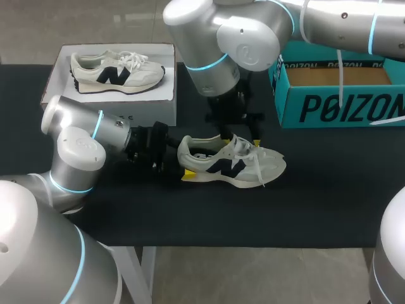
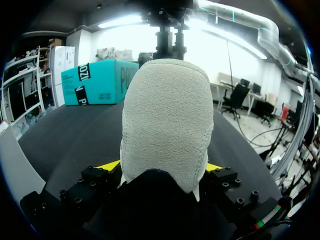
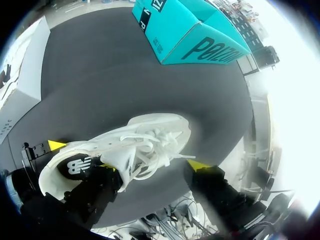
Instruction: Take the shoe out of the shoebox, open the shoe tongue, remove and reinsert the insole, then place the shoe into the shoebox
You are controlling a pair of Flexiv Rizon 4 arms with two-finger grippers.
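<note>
Two shoes in view; the one you are working on, the shoe (image 1: 231, 166), lies on its sole on the black table (image 1: 329, 190), toe toward the right arm's side and heel toward the left arm. It is out of the teal shoebox (image 1: 342, 104), which stands open at the far right of the table, well apart from it. Left gripper (image 2: 161, 167): your left wrist view shows the grey heel filling the gap between the jaws, with a yellow fingertip (image 2: 111, 165) against one side and its partner against the other, so log it as clamped on the heel. From the head view you see only the near yellow tip, low beside the heel; the far one is hidden by the shoe. Right gripper (image 3: 152, 166): it hangs above the laced midsection with jaws spread wide. In your right wrist view the laces and tongue sit between the fingers; one yellow tip (image 3: 107, 167) is right at the shoe's side by the collar, and the other fingertip (image 3: 197, 165) stands clear of the upper, with only a loose lace end near it. Log it as straddling, not gripping. The second shoe (image 1: 117, 73) rests on its sole in the white box (image 1: 158, 92) at the far left.
</note>
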